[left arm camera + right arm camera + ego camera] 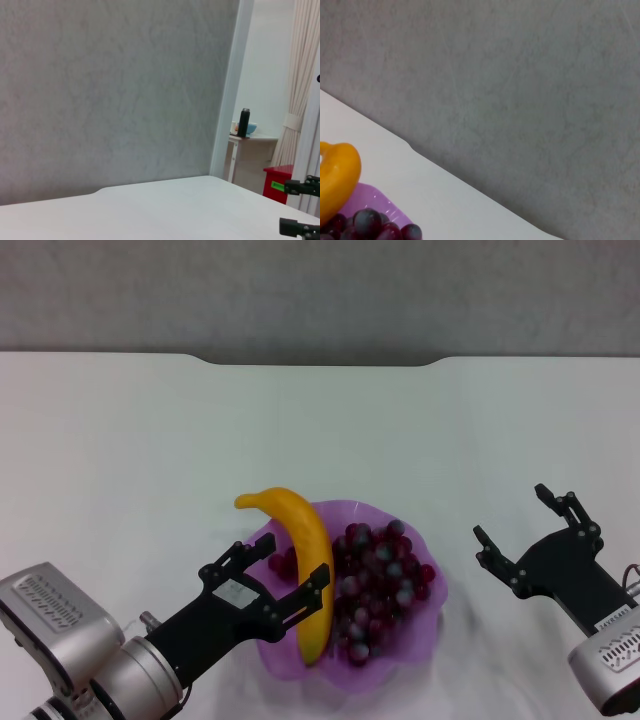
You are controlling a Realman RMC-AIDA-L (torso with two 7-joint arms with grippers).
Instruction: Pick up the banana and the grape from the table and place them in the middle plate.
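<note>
Over the near left rim of the middle plate (425, 615), the left gripper (268, 583) hung with its black fingers spread, one finger near the plate's left edge and the other just beside the lower half of the banana (305, 570); no finger could be seen closing on the fruit. Its arm reached in from the lower left corner of the head view, angled up and to the right. The banana lay along the left side of the plate, its upper end jutting past the far rim over the bench (150, 440). The grape (380, 580) filled the middle and right of the plate, touching the banana's outer curve.

At the right, the right gripper (525, 530) hovered above the bench, well apart from the plate, its fingers likewise spread and holding nothing. Its arm came in from the lower right corner.

Bare bench stretched behind the plate to the far edge, where a shallow notch (320, 362) cut in. Open bench also lay to the left of the plate and between the plate and the right gripper. Beyond the far edge stood a grey wall (320, 290).
</note>
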